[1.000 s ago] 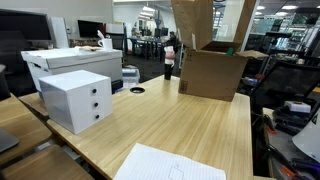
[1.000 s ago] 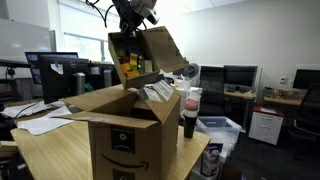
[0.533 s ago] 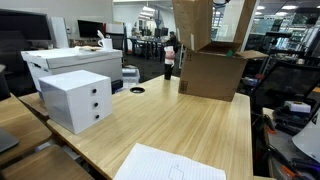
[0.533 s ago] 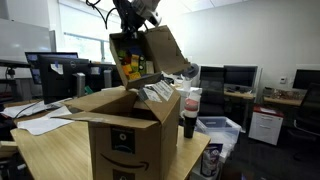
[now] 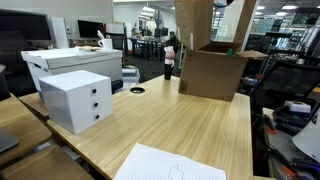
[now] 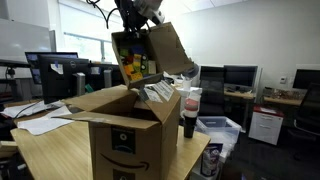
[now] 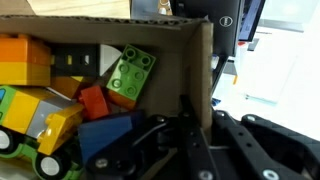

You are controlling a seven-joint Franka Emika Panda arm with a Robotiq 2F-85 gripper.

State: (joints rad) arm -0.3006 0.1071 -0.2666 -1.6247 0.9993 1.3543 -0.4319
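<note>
While the end effector [image 7: 200, 112] pinches nearly closed on one wall of the small brown cardboard box [image 6: 160, 50], that single box hangs tilted above one larger open carton [image 6: 120, 125] on the tabletop [image 5: 170, 120]. Inside it show one green brick [image 7: 131, 75], one red block [image 7: 93, 100], one blue piece [image 7: 105, 135] and one yellow toy vehicle [image 7: 40, 125].

Bright office light, window glare, soft focus
</note>
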